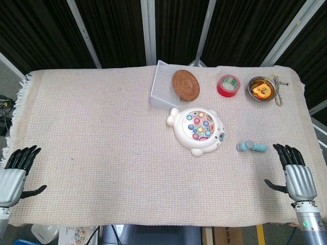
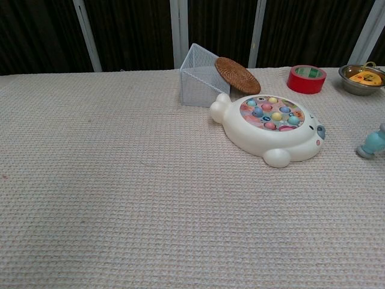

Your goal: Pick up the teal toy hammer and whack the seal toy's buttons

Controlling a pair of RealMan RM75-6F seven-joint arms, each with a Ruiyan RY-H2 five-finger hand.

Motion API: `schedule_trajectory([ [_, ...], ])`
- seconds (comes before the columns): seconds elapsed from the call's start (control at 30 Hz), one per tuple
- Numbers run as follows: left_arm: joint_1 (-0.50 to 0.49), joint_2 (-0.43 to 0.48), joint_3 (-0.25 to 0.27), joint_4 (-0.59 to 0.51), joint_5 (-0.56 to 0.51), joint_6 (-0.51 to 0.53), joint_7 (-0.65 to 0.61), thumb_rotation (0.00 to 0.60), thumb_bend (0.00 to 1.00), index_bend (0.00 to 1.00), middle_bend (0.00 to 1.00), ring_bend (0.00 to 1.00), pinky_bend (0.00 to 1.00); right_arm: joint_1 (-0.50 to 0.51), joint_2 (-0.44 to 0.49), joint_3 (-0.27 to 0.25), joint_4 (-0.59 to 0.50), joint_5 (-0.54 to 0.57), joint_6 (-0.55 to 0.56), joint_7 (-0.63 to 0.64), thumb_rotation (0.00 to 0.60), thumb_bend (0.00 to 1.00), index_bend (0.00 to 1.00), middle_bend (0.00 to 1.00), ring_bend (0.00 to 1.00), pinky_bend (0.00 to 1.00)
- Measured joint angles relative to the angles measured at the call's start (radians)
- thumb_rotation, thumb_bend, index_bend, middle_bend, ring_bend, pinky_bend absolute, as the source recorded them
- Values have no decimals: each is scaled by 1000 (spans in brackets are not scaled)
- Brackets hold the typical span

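The white seal toy [image 1: 199,131] with several coloured buttons lies right of the table's middle; the chest view shows the seal toy [image 2: 271,127] too. The teal toy hammer [image 1: 251,147] lies flat just right of it, head toward the seal; only the hammer's head [image 2: 373,144] shows at the chest view's right edge. My right hand [image 1: 295,173] rests at the front right, fingers spread, empty, a short way right of and nearer than the hammer. My left hand [image 1: 16,170] lies at the front left edge, fingers apart, holding nothing.
A clear box [image 1: 164,85] with a woven round mat [image 1: 185,84] leaning on it stands behind the seal. A red tape roll [image 1: 228,85] and a metal bowl [image 1: 262,89] with a yellow item sit at the back right. A beige mat [image 1: 102,153] covers the table.
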Motion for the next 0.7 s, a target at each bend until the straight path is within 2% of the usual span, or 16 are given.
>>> schedule_trajectory([
  [0.4,-6,6,3,-21,8,-4,17,600,46,0,0,0,0,-1,7,1,-3,2,-7,6,600,170,85,128,43,61],
  [0.7,4,13,11,-20,25,16,9,600,46,0,0,0,0,9,23,11,9,6,-27,50,600,170,7,128,43,61],
])
